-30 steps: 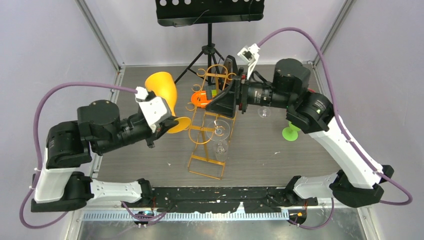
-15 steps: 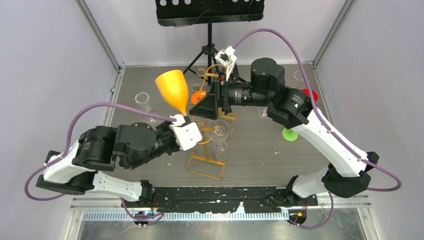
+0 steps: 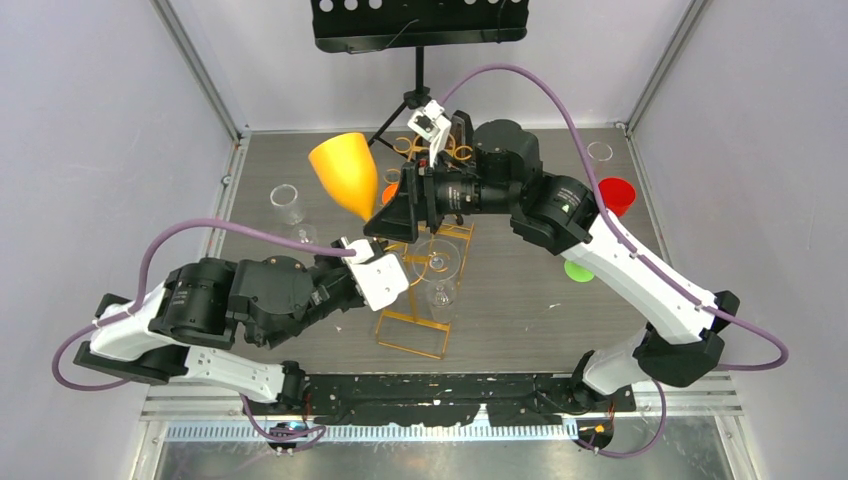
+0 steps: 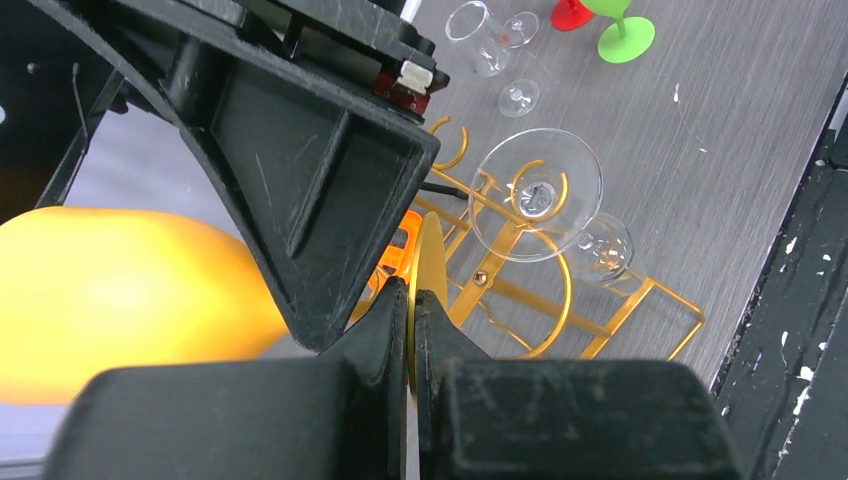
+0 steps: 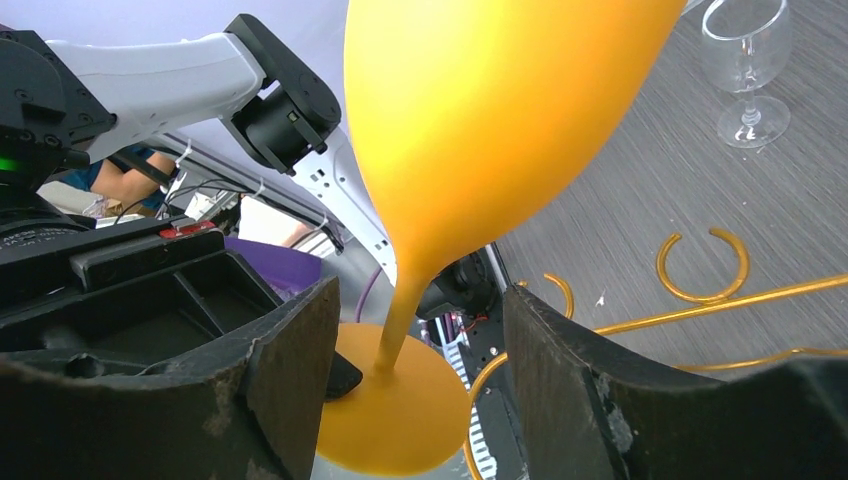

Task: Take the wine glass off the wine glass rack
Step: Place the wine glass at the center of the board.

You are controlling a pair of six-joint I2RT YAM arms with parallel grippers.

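nearest us, the left gripper [image 4: 412, 297] is pressed together on the thin foot of the yellow wine glass [image 3: 345, 175], pinching it edge-on and holding the glass tilted above the counter [image 3: 520, 310], clear of the wine glass rack [image 4: 480, 278]. just beside it the rack stands on the counter with two clear wine glasses [image 4: 535, 195] hanging upside down in its rails. farther back, the right gripper [image 5: 420, 350] is spread, its fingers either side of the yellow stem without touching it. beyond stands a black music stand [image 3: 420, 22].
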